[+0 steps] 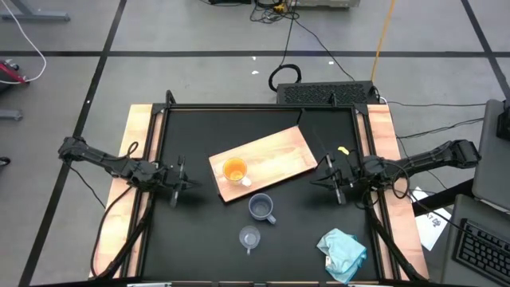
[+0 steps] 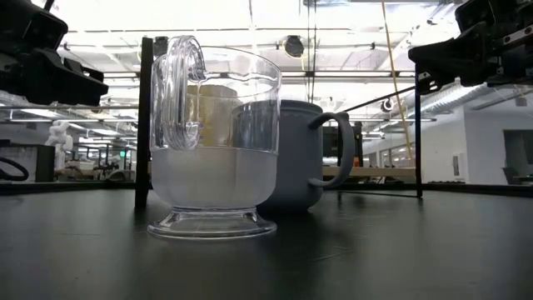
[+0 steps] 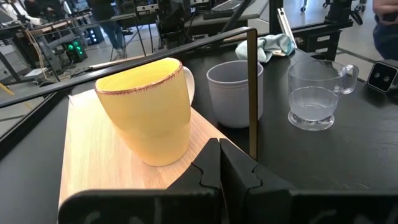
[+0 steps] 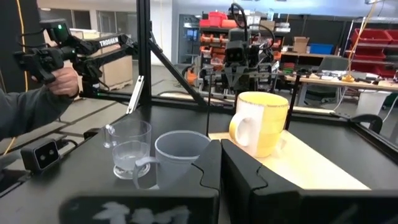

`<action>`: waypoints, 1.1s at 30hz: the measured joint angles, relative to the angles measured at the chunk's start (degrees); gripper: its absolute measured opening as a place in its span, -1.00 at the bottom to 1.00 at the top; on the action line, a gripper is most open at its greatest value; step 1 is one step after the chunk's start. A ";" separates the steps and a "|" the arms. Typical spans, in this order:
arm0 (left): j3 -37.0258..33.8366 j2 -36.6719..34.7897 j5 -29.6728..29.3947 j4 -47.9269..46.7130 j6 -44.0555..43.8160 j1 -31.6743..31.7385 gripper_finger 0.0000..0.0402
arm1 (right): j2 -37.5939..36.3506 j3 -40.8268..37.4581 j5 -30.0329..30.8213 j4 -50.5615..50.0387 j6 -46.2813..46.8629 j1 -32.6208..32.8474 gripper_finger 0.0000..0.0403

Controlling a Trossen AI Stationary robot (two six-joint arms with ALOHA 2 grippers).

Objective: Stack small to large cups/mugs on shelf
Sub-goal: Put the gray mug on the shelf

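- The clear glass cup [image 1: 249,237] stands nearest the desk's front edge, upright on the black desk [image 1: 191,239], well apart from both arms
- Only the low view shows it closely: a footed glass [image 2: 213,150] with its handle on top left, hiding most of what lies behind it
- Just behind it on the desk stands the blue-grey mug [image 1: 261,207], upright, with its handle toward the front right; the low view shows it [image 2: 304,154] peeking out beside the glass
- The pale teal cloth [image 1: 343,253] lies crumpled at the front right corner; the left wrist view shows it [image 3: 272,43] beyond the mugs
- Farther back, the orange mug [image 1: 234,171] stands upright on the near left end of the shelf [image 1: 275,155], a wooden board lying tilted across the desk's middle
- The left wrist view shows its white handle and rim [image 3: 146,106] close up
- The left pincer [image 1: 185,185] hovers left of the shelf, closed and empty, arm stretched in from the left edge
- The right pincer [image 1: 323,182] hovers by the shelf's right end, closed and empty, arm reaching in from the right
- The right wrist view alone shows a person's hand [image 4: 62,79] on a device beyond the desk
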 joint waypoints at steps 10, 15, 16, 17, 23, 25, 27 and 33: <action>0.00 0.00 0.00 1.36 -0.63 -0.01 -0.99 | -0.02 0.64 0.00 0.35 -0.02 0.00 -0.94; 0.00 0.01 0.00 1.37 -0.63 -0.01 -0.99 | 1.61 4.70 -0.43 -4.78 -0.84 -0.01 -0.96; 0.00 0.02 0.00 1.38 -0.63 0.01 -0.99 | 2.06 5.66 -1.23 -4.43 -1.15 -0.01 -0.96; 0.00 0.03 0.00 1.35 -0.63 0.00 -0.99 | 2.61 6.51 -1.93 -4.34 -1.33 0.03 -0.97; 0.00 0.11 -0.01 1.55 -0.64 0.00 -0.99 | 7.01 10.69 -4.70 -4.67 -1.30 1.26 -0.97; 0.00 0.11 -0.02 1.64 -0.81 0.00 -0.98 | 9.20 12.02 -4.70 -4.84 -0.87 1.90 -0.97; 0.00 0.11 -0.02 1.73 -0.81 0.01 -0.98 | 12.00 13.71 -4.68 -5.03 -0.12 2.66 -0.97; 0.00 0.11 -0.02 2.47 -0.87 0.00 -0.98 | 22.61 21.44 -4.66 -6.00 1.07 4.10 -0.97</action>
